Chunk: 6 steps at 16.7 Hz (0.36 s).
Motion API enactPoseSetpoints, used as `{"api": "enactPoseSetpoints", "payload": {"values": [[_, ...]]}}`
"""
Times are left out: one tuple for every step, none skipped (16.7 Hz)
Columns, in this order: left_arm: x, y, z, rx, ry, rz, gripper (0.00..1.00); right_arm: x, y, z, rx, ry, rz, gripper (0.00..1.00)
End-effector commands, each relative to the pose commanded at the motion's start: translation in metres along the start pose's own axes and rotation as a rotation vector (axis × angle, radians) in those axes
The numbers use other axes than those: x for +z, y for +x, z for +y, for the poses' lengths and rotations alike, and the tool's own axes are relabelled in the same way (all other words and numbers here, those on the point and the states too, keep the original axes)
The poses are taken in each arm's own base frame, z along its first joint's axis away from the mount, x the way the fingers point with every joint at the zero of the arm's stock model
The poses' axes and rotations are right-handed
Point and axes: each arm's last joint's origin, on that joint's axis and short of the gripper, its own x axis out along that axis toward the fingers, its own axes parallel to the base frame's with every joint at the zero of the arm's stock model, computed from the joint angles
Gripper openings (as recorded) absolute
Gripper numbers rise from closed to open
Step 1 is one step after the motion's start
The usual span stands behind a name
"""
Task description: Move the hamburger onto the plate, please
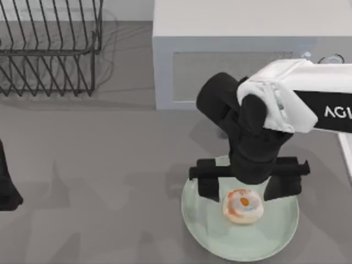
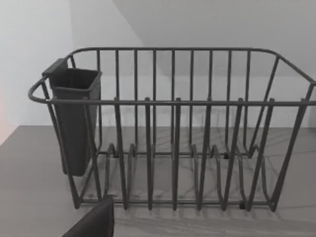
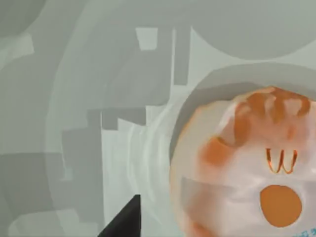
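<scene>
Item: hamburger [image 1: 242, 206] resting on the plate [image 1: 206, 234], directly beneath my right pincer [image 1: 246, 192], fingers spread wide and gripping nothing; placement apparently done, withdrawal remaining.

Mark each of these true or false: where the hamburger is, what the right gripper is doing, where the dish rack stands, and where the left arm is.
1. The hamburger lies on the plate. True.
2. The right gripper is clamped on the hamburger. False: its fingers stand spread to either side of it, open.
3. The dish rack stands at the table's right. False: it stands far left.
4. The left arm is at the table's left edge. True.
</scene>
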Motion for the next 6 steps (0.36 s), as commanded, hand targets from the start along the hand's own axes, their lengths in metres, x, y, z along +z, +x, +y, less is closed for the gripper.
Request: {"api": "enactPoseSetpoints", "payload": {"values": [[0.0000, 0.0000, 0.0000, 0.000, 0.000, 0.000, 1.00, 0.0000, 0.0000, 0.0000, 0.000, 0.000, 0.000, 1.00], [0.0000, 0.0000, 0.0000, 0.000, 0.000, 0.000, 1.00, 0.0000, 0.0000, 0.0000, 0.000, 0.000, 0.000, 1.00], [0.0000, 0.0000, 0.0000, 0.000, 0.000, 0.000, 1.00, 0.0000, 0.0000, 0.0000, 0.000, 0.000, 0.000, 1.00], [0.0000, 0.0000, 0.0000, 0.000, 0.000, 0.000, 1.00, 0.0000, 0.0000, 0.0000, 0.000, 0.000, 0.000, 1.00], [0.0000, 0.0000, 0.0000, 0.000, 0.000, 0.000, 1.00, 0.0000, 0.0000, 0.0000, 0.000, 0.000, 0.000, 1.00], [0.0000, 0.0000, 0.0000, 0.000, 0.000, 0.000, 1.00, 0.0000, 0.0000, 0.0000, 0.000, 0.000, 0.000, 1.00]]}}
